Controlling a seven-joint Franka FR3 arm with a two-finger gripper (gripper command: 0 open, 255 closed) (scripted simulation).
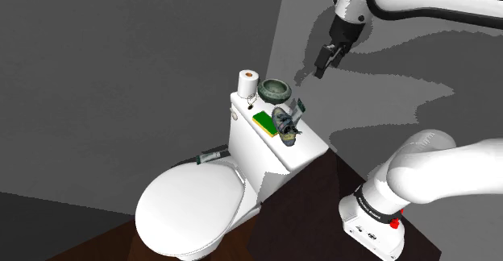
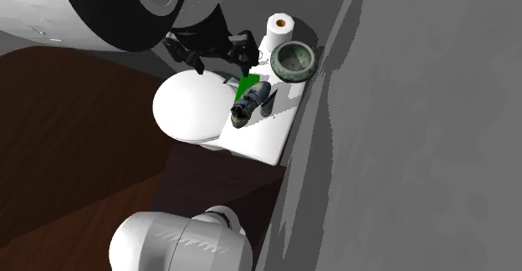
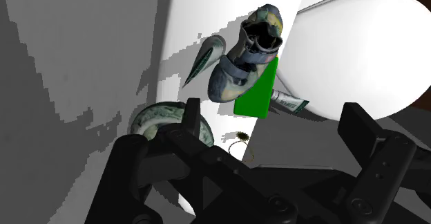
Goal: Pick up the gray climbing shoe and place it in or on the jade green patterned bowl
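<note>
A gray climbing shoe [image 1: 286, 126] [image 2: 249, 103] [image 3: 248, 53] lies on the white toilet tank lid [image 1: 311, 147], partly over a green flat pad [image 1: 263, 122] [image 3: 257, 95]. The jade green patterned bowl [image 1: 276, 90] [image 2: 294, 61] [image 3: 155, 119] stands on the same lid near the wall, between the shoe and a toilet paper roll [image 1: 248, 83] [image 2: 281, 28]. My gripper [image 1: 325, 60] [image 2: 219, 53] [image 3: 276, 126] hangs in the air above the lid, off from the shoe and bowl. It is open and empty.
The toilet's closed seat lid [image 1: 187, 205] [image 2: 191, 109] lies in front of the tank. A small tube [image 1: 212, 156] [image 3: 290, 104] rests beside the tank. A pointed gray-green item [image 3: 205, 57] lies next to the shoe. Gray walls meet in a corner behind the tank.
</note>
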